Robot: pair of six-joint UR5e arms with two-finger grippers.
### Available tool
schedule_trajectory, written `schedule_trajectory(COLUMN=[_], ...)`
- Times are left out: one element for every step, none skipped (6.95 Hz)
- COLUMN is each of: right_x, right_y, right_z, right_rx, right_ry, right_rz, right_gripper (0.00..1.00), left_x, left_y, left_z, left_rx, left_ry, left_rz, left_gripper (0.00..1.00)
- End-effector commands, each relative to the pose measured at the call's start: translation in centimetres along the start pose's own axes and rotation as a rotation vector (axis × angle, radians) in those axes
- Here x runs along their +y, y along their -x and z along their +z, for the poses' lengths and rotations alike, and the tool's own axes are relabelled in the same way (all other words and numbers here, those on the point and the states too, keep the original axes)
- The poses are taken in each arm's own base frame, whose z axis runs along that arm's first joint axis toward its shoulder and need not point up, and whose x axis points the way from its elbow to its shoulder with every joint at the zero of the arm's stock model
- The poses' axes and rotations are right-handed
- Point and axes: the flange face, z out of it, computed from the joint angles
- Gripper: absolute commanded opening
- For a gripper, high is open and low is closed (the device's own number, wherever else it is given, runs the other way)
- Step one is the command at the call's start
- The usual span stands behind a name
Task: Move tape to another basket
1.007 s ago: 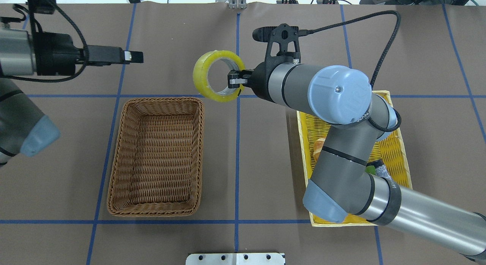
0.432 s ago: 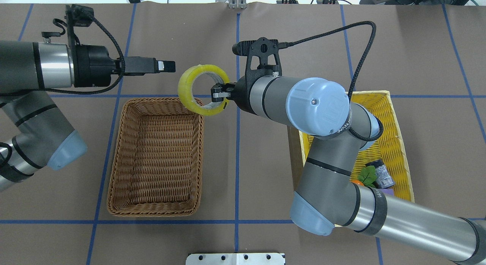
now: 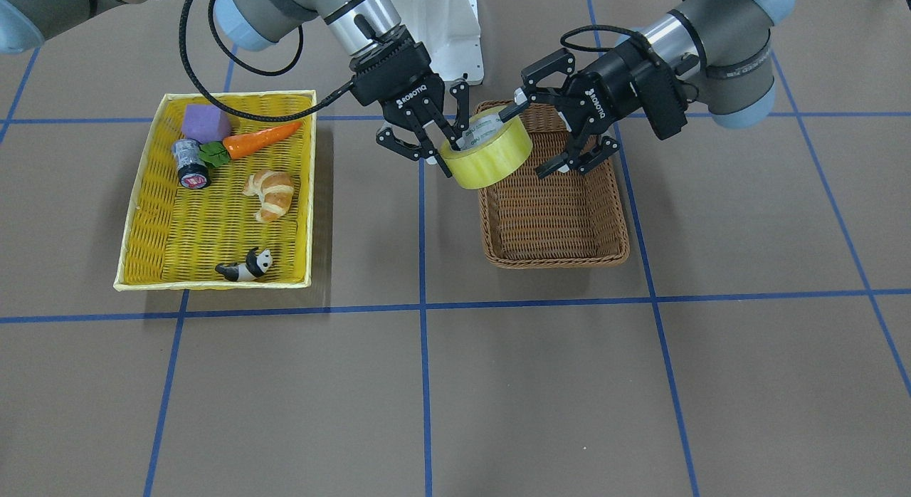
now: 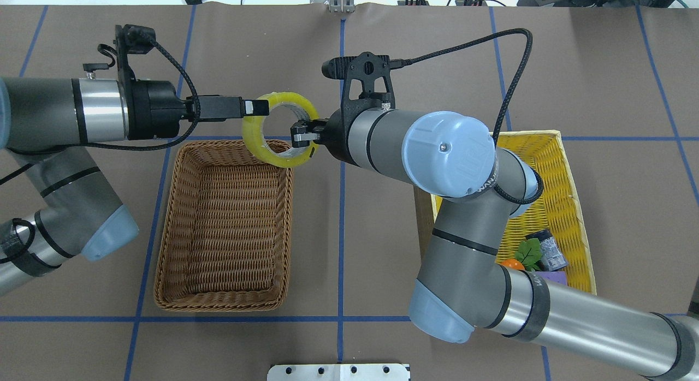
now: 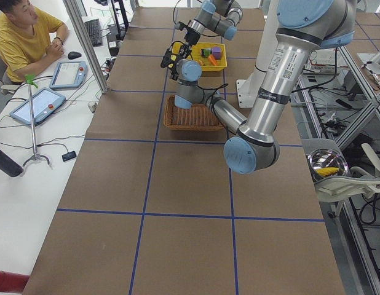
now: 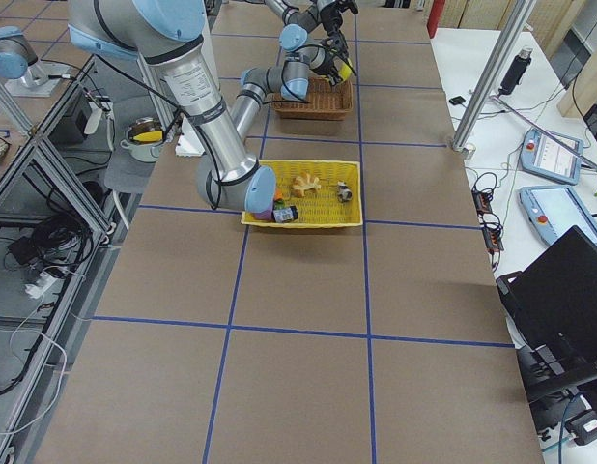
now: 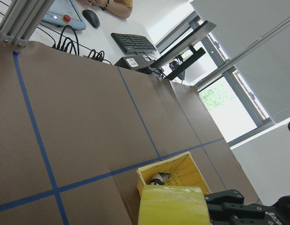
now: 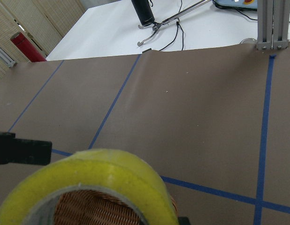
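Observation:
The yellow tape roll (image 4: 252, 136) hangs in the air over the far right corner of the brown wicker basket (image 4: 165, 233). My right gripper (image 4: 300, 140) is shut on the roll's wall, one finger inside the core. In the front view the tape (image 3: 498, 159) sits between both grippers: the right gripper (image 3: 450, 154) holds its left side, and my left gripper (image 3: 535, 139) is open, with its jaws at the roll's other side. In the overhead view the left gripper (image 4: 251, 107) overlaps the roll's rim. The tape also fills the bottom of the left wrist view (image 7: 171, 206) and the right wrist view (image 8: 117, 173).
A bright yellow basket (image 3: 213, 283) on my right holds a carrot (image 3: 260, 139), a purple block (image 3: 204, 121), a small cylinder (image 3: 189, 165), a croissant (image 3: 270, 193) and a panda figure (image 3: 245, 267). The brown basket (image 3: 555, 260) is empty inside. An operator (image 5: 24, 40) sits at the table's far end.
My right gripper has carried the tape left, toward the brown basket. My left arm has reached in to the right, and its open gripper is now at the tape's rim.

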Motion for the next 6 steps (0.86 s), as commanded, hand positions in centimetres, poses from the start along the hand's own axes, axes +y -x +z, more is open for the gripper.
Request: schedule_trajectory(right_x=[0.1,0.2,0.1,0.4,0.6,1.2], right_y=[0.4,0.4,0.5,0.1,-0.4,-2.0], right_z=[0.0,0.0,-0.2,-1.0,-1.8,-3.3], right_rx=[-0.006,-0.006,-0.013,-0.02,-0.026,-0.024], right_ry=[0.002,0.003,0.0,0.0,0.003,0.007], right_rz=[0.0,-0.002,0.0,0.0,-0.009,-0.015], right_gripper=[0.0,0.0,0.88,1.0,1.0,1.0], left_x=[0.5,0.6,0.5,0.3,0.4,0.5], left_y=[-0.2,-0.2,-0.2,0.2,0.3,0.5], left_z=[0.4,0.4,0.4,0.4,0.3,0.2], left_rx=[0.003,0.004,0.002,-0.011,-0.01,-0.013], left_ry=[0.003,0.004,-0.009,-0.036,-0.032,-0.029], left_rz=[-0.004,-0.012,-0.013,-0.02,-0.025,-0.026], left_gripper=[0.94,0.03,0.0,0.0,0.0,0.0])
